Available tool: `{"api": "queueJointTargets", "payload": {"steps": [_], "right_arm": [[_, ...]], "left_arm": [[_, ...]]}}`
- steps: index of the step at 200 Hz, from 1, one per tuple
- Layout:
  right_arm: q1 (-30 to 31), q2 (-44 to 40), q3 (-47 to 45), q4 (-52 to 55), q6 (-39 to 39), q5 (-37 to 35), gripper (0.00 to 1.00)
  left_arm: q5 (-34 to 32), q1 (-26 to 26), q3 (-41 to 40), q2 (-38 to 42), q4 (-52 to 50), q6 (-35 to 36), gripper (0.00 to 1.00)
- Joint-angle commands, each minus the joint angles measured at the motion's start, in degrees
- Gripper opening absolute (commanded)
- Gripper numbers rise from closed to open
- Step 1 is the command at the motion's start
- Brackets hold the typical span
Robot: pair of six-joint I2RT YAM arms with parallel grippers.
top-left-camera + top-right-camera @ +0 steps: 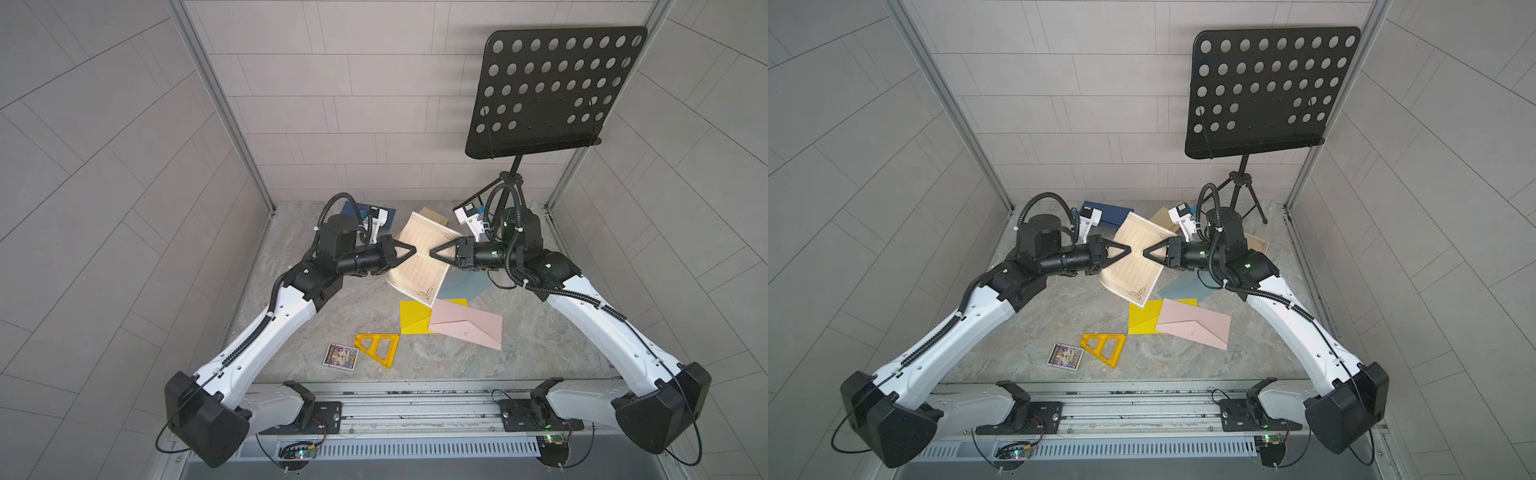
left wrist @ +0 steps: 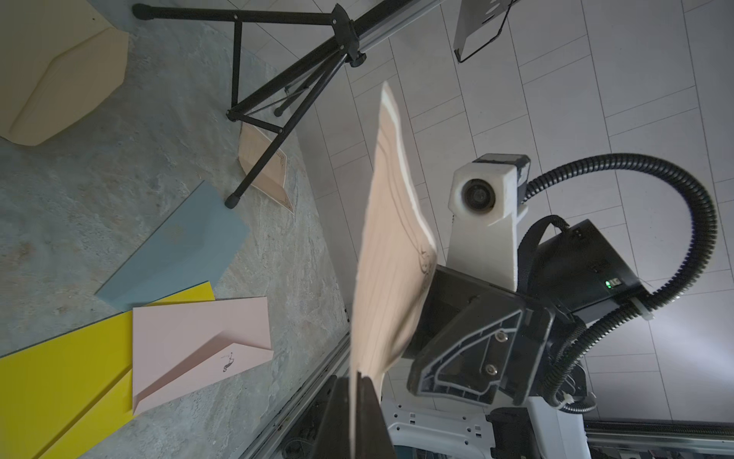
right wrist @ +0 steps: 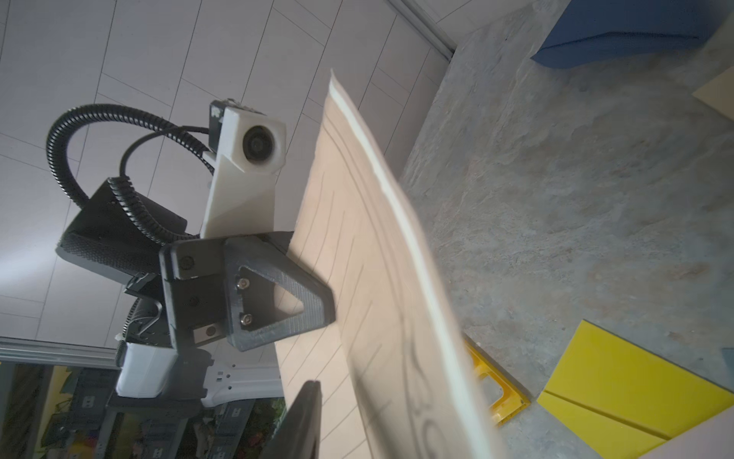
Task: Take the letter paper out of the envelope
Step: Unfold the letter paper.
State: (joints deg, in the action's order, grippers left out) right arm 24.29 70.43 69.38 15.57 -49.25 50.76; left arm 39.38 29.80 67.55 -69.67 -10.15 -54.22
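**Letter paper held in the air between the claws**

Near edge of the bench (image 1: 316, 332), left of middle: a small picture card (image 1: 341, 355) and a yellow triangle frame (image 1: 388, 351), just beside each other.

Further in: a pink envelope (image 1: 469, 328) lies over the right side of a yellow envelope (image 1: 411, 320). A grey-blue envelope (image 1: 463, 284) lies beyond them, partly under the right wrist.

Above mid-bench: the letter paper (image 1: 419, 274), cream and lined, is out of any envelope. It is off the surface and tilted, its low end towards the yellow envelope.
- The left claw (image 1: 414, 250) is clamped on its edge. The left wrist view shows the sheet pinched between both fingers (image 2: 371, 425).
- The right claw (image 1: 431, 253) faces it tip to tip, jaws apart. One finger (image 3: 306, 417) stands beside the sheet and the other is hidden behind it. Whether it touches the sheet, I cannot tell.

Far edge: a dark blue envelope (image 1: 1108, 212) left of middle. A tan envelope (image 1: 434, 217) sits near the middle, partly behind the sheet.

Far right corner: a black music stand (image 1: 536, 139), with a second lined sheet (image 1: 1258, 245) by its legs.
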Motion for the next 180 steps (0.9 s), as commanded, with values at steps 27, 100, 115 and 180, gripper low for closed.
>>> {"api": "queueJointTargets", "payload": {"steps": [27,100,115,180], "right_arm": [[0.6,-3.9,-8.5,-14.5,-13.0,-4.3,0.5],[1.1,-1.6,-10.1,-25.5,-22.4,-5.0,0.39],[1.5,-1.2,-10.1,-25.7,-22.8,-5.1,0.31],[1.7,-2.2,-3.7,-4.5,-10.8,-10.6,0.0]], "left_arm": [[-3.1,0.3,0.4,-0.8,6.6,-5.3,0.0],[-3.3,1.1,-2.0,-1.6,12.3,-9.3,0.0],[-3.9,1.4,-2.1,-1.7,12.3,-9.2,0.0],[-4.7,2.7,-2.0,-2.0,12.2,-8.7,0.0]]}}
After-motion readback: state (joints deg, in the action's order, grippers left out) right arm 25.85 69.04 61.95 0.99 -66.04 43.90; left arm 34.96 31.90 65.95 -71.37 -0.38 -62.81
